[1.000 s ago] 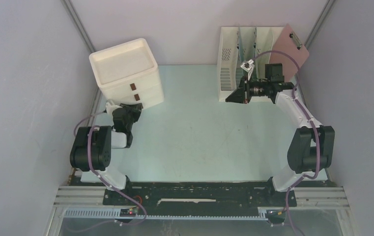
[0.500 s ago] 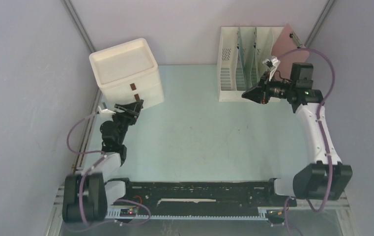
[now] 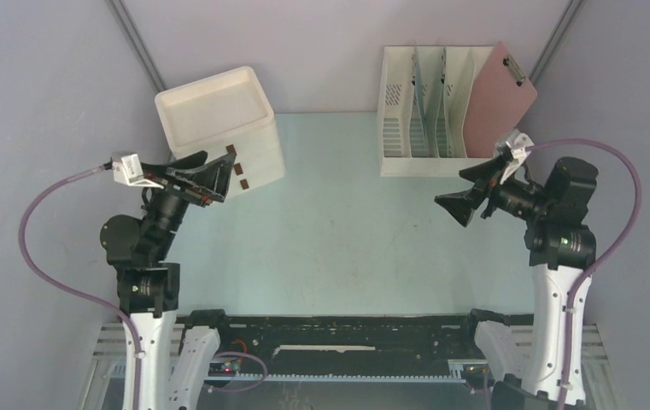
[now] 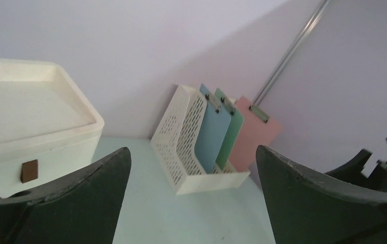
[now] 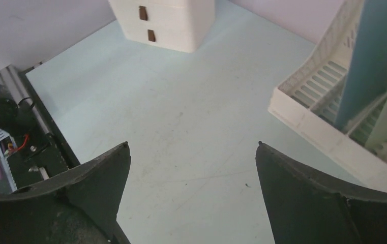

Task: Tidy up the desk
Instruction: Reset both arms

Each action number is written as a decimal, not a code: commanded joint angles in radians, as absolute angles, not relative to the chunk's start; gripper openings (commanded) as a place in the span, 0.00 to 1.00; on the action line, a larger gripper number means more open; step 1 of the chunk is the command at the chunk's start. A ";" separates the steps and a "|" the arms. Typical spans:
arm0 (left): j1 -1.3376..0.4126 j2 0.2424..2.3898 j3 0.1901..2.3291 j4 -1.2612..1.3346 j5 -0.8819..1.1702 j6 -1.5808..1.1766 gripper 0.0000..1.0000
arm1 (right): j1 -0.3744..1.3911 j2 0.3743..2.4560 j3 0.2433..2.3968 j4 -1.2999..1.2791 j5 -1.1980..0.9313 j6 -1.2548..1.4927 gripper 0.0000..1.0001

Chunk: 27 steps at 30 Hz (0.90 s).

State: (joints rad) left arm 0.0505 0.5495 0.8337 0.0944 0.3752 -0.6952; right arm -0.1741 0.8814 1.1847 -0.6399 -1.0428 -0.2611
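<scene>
I'm watching L end effector (image 3: pixel 221 175) and R end effector (image 3: pixel 456 198): both hanging fully spread, gripping nothing, touching nothing, tabletop (image 3: pixel 347 239) below.

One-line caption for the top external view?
Left gripper and right gripper open and empty above the mint-green desk; drawer unit back left, file rack holding clipboards back right.

A large, flat, pale mint-green desk (image 3: pixel 347 231) is shown from above, smooth and faintly scuffed, bordered in front by a black rail (image 3: pixel 338 329).
</scene>
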 commanded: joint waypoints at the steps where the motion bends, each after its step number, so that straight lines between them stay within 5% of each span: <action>1: 0.041 0.620 0.961 -0.246 0.465 -0.452 1.00 | -0.285 0.838 1.084 -0.530 -1.179 -0.162 1.00; 27: 0.090 0.557 0.814 -0.221 0.417 -0.385 1.00 | -0.287 0.649 0.879 -0.244 -0.930 0.147 1.00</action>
State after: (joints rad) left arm 0.0811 0.5808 0.8295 -0.2501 0.3988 -0.4160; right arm -0.2859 0.6777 0.8898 -0.3347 -1.0206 0.0174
